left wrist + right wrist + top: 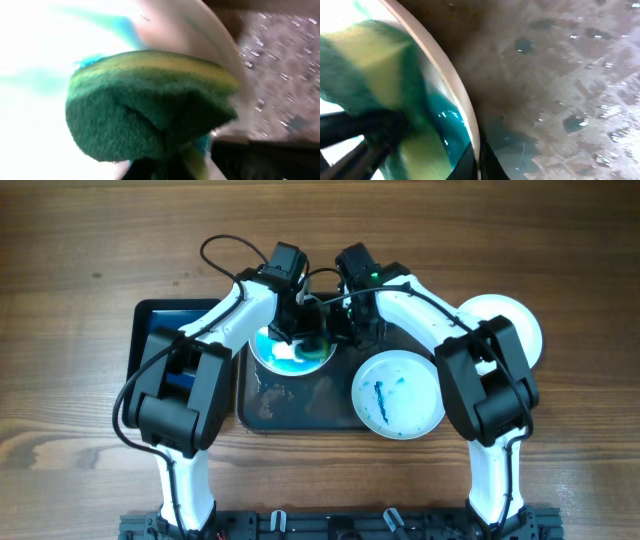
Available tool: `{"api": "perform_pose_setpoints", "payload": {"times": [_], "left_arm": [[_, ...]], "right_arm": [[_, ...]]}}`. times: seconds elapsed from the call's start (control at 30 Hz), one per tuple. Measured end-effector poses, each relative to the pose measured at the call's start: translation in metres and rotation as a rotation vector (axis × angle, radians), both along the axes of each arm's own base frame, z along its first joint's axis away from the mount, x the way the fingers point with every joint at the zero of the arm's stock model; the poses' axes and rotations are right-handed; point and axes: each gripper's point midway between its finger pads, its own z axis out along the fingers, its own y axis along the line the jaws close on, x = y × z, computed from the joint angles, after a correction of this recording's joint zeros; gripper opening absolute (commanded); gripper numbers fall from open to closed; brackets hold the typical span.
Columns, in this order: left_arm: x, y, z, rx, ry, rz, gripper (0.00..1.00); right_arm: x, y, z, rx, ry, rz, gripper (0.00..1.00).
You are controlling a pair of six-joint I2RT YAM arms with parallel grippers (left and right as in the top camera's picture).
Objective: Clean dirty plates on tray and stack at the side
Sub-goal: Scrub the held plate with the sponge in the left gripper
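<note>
Where the tray [290, 402] comes nearest the arms' bases, the near plate [398, 393] lies flat over its right near corner, partly on the tray and partly past the rim. A blue streak and some specks mark its white face. Left of it the tray's dark floor is wet and beaded with drops.

Farther back, on the tray's far left part, sits the far plate [288, 352], its face smeared blue-teal. The left gripper [300, 337] is over this plate, clamped on a sponge [150, 110] that is yellow with a green scrubbing side. The sponge lies against the plate's face. The right gripper [338, 332] is just to the right, at the plate's right rim. In the right wrist view the rim runs down to a dark finger [482, 165], but I cannot tell whether the fingers grip it.

Off the tray, on the table [80, 240] at the far right, the third plate [525, 330] lies partly hidden under the right arm. At the far left, just beside the tray, is a smaller black tray [160, 325] with a blue inside.
</note>
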Motion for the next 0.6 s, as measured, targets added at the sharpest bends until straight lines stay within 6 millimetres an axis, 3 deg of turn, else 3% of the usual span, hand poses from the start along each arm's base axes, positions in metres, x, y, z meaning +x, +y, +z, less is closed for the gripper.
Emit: {"api": "perform_pose_setpoints", "payload": {"times": [0.07, 0.1, 0.23, 0.37, 0.5, 0.53, 0.6], "left_arm": [[0.004, 0.023, -0.001, 0.114, 0.004, 0.112, 0.04], [0.004, 0.049, -0.001, 0.205, 0.021, 0.211, 0.04], [-0.007, 0.113, -0.001, 0.302, 0.136, 0.455, 0.04], [-0.019, 0.1, 0.0, 0.15, 0.24, 0.415, 0.04], [-0.039, 0.058, 0.008, -0.102, 0.367, 0.278, 0.04], [-0.046, 0.051, 0.015, -0.143, 0.414, 0.264, 0.04], [-0.04, 0.042, 0.036, -0.204, 0.42, 0.248, 0.04]], "right_arm": [[0.0, 0.002, 0.0, 0.004, -0.002, 0.003, 0.04], [-0.003, 0.006, 0.0, 0.01, 0.002, 0.01, 0.04], [-0.005, 0.009, 0.0, 0.014, 0.005, 0.018, 0.04], [-0.006, 0.007, 0.0, 0.01, 0.013, 0.016, 0.04], [-0.007, 0.006, 0.0, 0.013, 0.017, 0.024, 0.04], [-0.007, 0.007, 0.0, 0.015, 0.017, 0.028, 0.04], [-0.007, 0.006, 0.0, 0.017, 0.016, 0.031, 0.04]]}}
